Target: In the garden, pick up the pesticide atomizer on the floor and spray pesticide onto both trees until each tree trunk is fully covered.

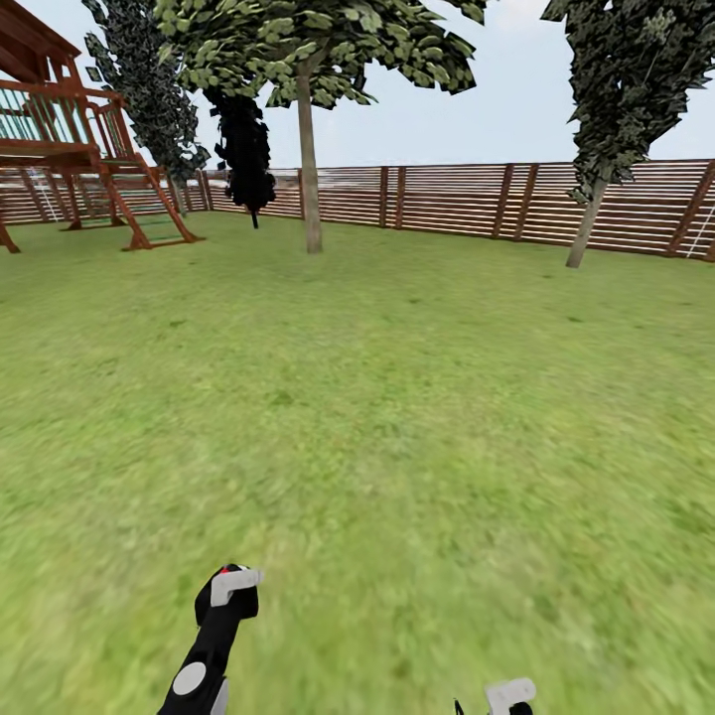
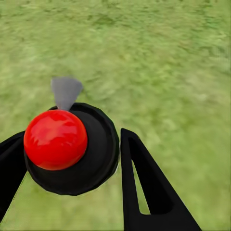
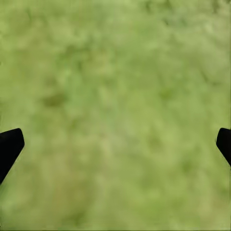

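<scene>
The left gripper (image 2: 72, 159) clamped the pesticide atomizer (image 2: 72, 149) above grass (image 2: 163, 62); the right gripper (image 3: 115, 144) stood apart.

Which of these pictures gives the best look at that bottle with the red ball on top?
The left wrist view: the atomizer sits close up between the left gripper fingers, with its red knob, black body and grey nozzle clear. The head view shows it only small and low, at the left arm's end. The right wrist view shows grass.

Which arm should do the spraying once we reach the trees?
Left. The left gripper is shut on the atomizer, while the right gripper is open over grass and holds nothing.
</scene>
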Motion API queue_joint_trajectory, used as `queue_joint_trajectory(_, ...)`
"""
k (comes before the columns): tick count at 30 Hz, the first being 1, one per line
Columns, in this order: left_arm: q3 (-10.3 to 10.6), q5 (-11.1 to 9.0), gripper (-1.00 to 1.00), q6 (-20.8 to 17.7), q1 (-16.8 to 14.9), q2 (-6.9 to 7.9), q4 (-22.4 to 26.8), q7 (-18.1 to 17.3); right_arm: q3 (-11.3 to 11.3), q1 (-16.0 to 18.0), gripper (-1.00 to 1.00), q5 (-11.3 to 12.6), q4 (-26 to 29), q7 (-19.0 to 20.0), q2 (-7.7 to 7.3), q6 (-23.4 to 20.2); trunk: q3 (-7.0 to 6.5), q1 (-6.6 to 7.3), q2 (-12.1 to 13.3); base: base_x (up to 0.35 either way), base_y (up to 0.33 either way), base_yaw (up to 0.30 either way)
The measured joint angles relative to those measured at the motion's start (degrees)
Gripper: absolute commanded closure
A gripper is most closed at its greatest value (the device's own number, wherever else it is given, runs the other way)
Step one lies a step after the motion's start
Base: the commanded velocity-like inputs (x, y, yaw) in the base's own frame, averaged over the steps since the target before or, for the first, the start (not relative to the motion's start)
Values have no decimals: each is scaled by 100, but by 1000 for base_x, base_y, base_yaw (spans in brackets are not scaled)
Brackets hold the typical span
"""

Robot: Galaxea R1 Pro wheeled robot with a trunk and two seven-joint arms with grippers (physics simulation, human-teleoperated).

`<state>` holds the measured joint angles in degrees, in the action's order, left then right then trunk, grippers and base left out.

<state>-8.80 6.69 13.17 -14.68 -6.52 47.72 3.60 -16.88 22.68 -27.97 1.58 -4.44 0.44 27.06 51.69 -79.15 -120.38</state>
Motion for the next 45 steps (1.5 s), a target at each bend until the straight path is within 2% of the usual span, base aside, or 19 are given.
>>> queue_joint_trajectory(45, 1, -3, 100, 1, 0, -4, -43, 0, 0, 0, -100, -2, 0, -3, 0, 1, 0, 0, 0, 334, 133, 0)
